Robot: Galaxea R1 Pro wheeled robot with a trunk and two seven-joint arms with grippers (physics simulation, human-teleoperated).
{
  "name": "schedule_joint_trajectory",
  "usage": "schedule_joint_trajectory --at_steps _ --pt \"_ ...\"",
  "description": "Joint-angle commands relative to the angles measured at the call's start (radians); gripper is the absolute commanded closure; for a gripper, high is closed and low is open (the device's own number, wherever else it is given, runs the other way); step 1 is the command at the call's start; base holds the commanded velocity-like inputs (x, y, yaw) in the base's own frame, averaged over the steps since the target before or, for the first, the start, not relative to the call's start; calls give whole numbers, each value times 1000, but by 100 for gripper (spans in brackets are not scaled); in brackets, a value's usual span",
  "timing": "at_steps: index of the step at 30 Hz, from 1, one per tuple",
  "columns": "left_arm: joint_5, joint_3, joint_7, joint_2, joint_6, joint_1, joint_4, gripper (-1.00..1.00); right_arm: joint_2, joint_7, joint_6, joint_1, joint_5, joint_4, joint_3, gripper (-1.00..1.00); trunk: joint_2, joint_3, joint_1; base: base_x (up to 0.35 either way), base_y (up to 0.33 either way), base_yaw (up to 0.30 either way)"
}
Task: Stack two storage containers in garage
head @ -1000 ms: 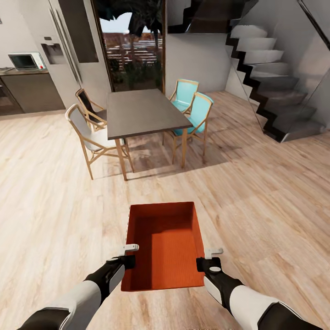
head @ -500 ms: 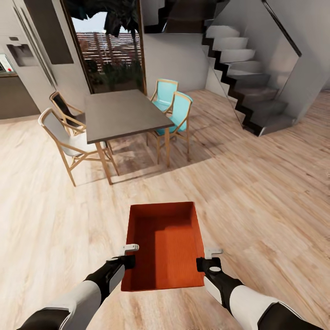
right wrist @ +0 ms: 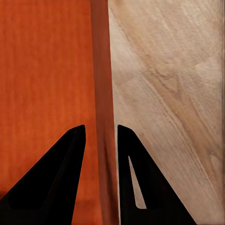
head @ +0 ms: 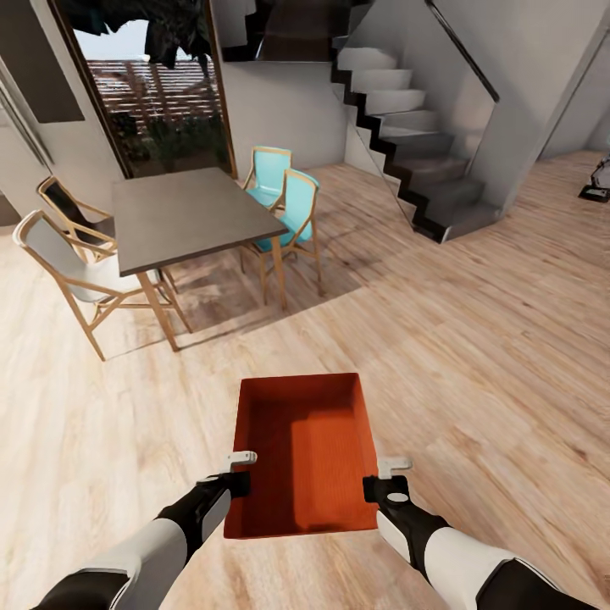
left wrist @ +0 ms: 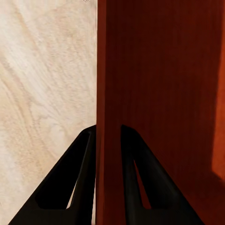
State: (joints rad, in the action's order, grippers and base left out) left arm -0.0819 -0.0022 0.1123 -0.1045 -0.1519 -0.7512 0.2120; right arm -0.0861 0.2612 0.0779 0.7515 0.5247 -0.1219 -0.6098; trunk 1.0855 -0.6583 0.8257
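Light wood-plank floor [head: 474, 356] runs across the room, w/ a grey-stepped staircase with dark stringers [head: 407, 144] at the far right and a tall glazed door looking onto greenery [head: 152, 93] at the far left. In front of the door stands a rectangular grey-topped dining table on wooden legs [head: 186, 216]; two turquoise wooden-framed chairs [head: 284, 203] sit along its right side, two pale/dark-seated wooden chairs [head: 68, 246] along its left. Nearest the camera, an orange-red rectangular open-top plastic bin with ribbed walls [head: 305, 449] is held level above the planks between both arms, approx centred in head view, long axis pointing away from the robot. Left gripper [left wrist: 108, 136] is clamped on the bin's left wall, one black finger outside, one inside, rim between them. Right gripper [right wrist: 101, 136] likewise pinches the right wall, fingers either side of the rim. Small dark object at far right edge, too small to tell
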Motion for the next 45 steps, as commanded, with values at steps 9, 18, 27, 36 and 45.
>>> schedule_joint_trajectory --at_steps 9,18,27,36,45 --pt "5 -5 12 11 -8 1 0 100 0 14 8 2 -8 -1 35 100 0 -1 0 0 0 -247" --pt "5 -5 12 11 -8 1 0 100 0 14 8 2 -8 -1 35 100 0 -1 0 0 0 -247" --pt "6 -5 12 11 -8 1 0 100 0 13 8 2 -8 -1 35 100 0 -1 0 0 0 -247" --pt "8 -5 10 11 -8 1 0 100 0 13 8 2 -8 -1 35 100 0 -1 0 0 0 -247" --pt "8 -5 10 11 -8 1 0 100 0 13 8 2 -8 -1 35 100 0 -1 0 0 0 -247"
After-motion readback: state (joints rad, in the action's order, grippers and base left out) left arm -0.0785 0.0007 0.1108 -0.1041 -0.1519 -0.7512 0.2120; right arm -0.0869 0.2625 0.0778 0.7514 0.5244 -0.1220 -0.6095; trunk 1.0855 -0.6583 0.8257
